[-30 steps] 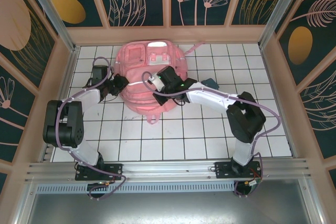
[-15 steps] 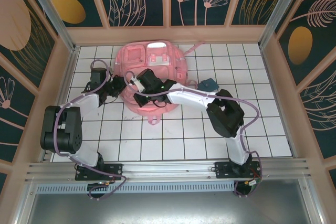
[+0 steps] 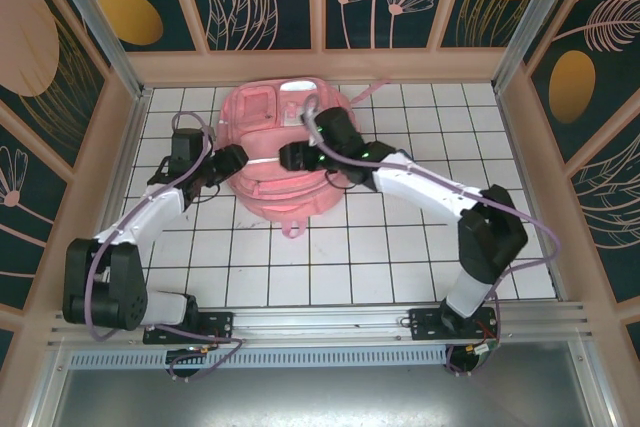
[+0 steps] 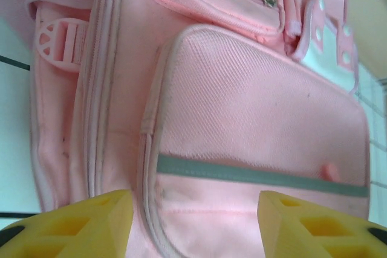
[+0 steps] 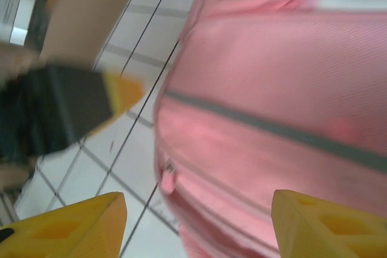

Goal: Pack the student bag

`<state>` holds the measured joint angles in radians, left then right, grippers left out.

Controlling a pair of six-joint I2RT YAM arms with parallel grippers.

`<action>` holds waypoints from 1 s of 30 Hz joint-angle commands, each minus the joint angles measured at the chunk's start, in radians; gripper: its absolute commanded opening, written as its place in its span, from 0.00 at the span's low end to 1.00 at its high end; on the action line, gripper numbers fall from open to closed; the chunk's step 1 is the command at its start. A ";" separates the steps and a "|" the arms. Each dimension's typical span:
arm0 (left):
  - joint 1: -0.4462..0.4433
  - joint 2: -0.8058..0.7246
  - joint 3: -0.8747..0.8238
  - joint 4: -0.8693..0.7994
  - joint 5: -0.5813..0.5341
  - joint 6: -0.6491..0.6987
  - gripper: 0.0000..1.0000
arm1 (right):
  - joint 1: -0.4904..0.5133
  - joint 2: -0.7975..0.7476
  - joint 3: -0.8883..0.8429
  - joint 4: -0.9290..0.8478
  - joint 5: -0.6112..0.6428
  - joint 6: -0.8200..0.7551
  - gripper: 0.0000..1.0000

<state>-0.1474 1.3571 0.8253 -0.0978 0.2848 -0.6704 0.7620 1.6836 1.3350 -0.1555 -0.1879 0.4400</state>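
On the tiled table's far side, the soft pink bag (image 3: 272, 197) lies flat, left gripper (image 3: 233, 159) beside it, right gripper (image 3: 291, 155) over it, both with jaws spread and empty. Limp fabric would likely sag; its zipper pull (image 5: 164, 180) looks the best hold.

The bag (image 3: 285, 197) fills the far middle of the table (image 3: 330, 267), close to the back wall (image 3: 320, 67). The left gripper (image 3: 236, 160) crowds the strip between the bag and the left wall (image 3: 128, 137), and the right arm (image 3: 420, 182) bars the bag's right side. Bare tiles lie open in front and at far right.
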 commanded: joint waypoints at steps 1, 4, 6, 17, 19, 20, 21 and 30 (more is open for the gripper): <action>-0.067 -0.041 0.038 -0.176 -0.114 0.139 0.55 | -0.083 -0.012 -0.045 -0.001 -0.009 0.170 0.65; -0.115 -0.053 0.028 -0.228 -0.115 0.182 0.53 | -0.146 -0.001 -0.072 0.022 -0.079 0.255 0.65; -0.139 -0.056 0.013 -0.251 -0.125 0.214 0.50 | -0.169 0.007 -0.089 0.050 -0.116 0.283 0.65; -0.170 0.069 0.031 -0.247 -0.081 0.345 0.40 | -0.179 0.077 -0.046 -0.039 -0.166 0.360 0.64; -0.170 0.086 0.043 -0.262 -0.083 0.361 0.40 | -0.177 0.078 -0.055 -0.039 -0.171 0.385 0.63; -0.170 0.092 0.047 -0.265 -0.081 0.367 0.39 | -0.176 0.081 -0.061 -0.034 -0.177 0.399 0.62; -0.170 0.094 0.048 -0.263 -0.075 0.369 0.39 | -0.175 0.083 -0.067 -0.023 -0.188 0.408 0.61; -0.171 0.082 0.043 -0.233 -0.041 0.366 0.18 | -0.160 0.149 -0.031 -0.029 -0.244 0.407 0.42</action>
<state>-0.3145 1.4475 0.8455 -0.3294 0.2310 -0.3172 0.5953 1.8095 1.2648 -0.1661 -0.4053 0.8452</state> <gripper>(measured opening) 0.196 0.440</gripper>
